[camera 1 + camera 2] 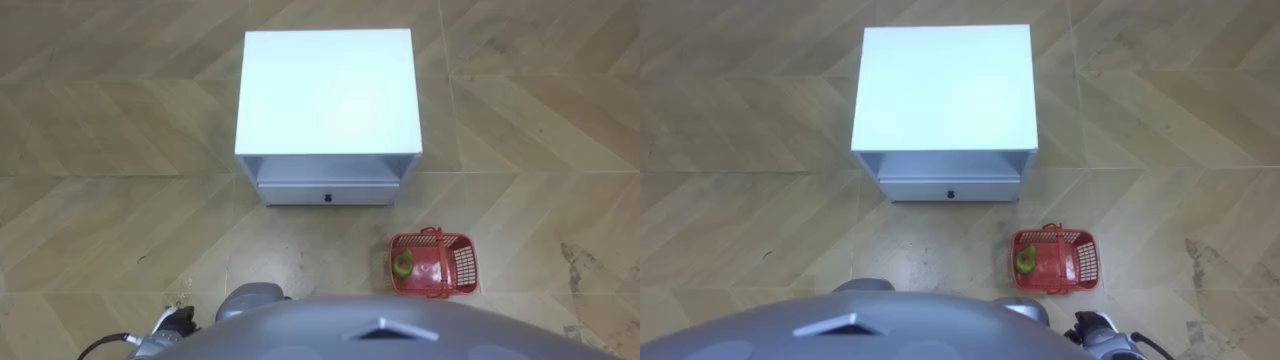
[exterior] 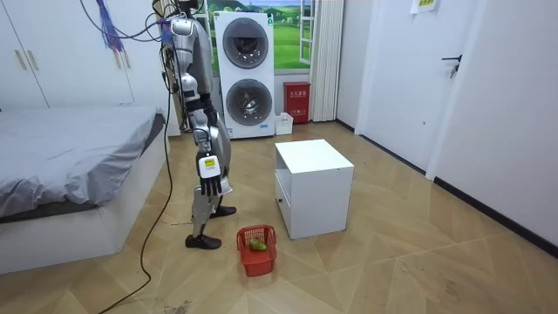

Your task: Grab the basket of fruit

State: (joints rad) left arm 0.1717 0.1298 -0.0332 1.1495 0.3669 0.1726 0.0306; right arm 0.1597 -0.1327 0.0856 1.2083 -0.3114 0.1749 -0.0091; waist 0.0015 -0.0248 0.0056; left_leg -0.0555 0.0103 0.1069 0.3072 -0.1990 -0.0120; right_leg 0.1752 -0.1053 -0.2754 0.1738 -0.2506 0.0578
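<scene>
Herringbone floor of a bedroom, with the robot upright between a bed (image 2: 70, 157) and a white cabinet (image 1: 325, 90) that lies at its 12 o'clock. The basket (image 1: 433, 263), red and holding a green fruit (image 1: 402, 264), stands on the floor at the robot's 1 o'clock and at 5 o'clock from the cabinet, clear of both hands. The right hand (image 2: 207, 180) hangs by the thigh, fingers loose and holding nothing. The left hand (image 1: 172, 320) shows at 7 o'clock, and its fingers cannot be made out. Likely hazards: the basket sits low and to one side, so a deep, off-centre bend could upset the robot's balance. A misjudged reach could shove or tip the light basket, roll the fruit out, or strike the cabinet corner.
</scene>
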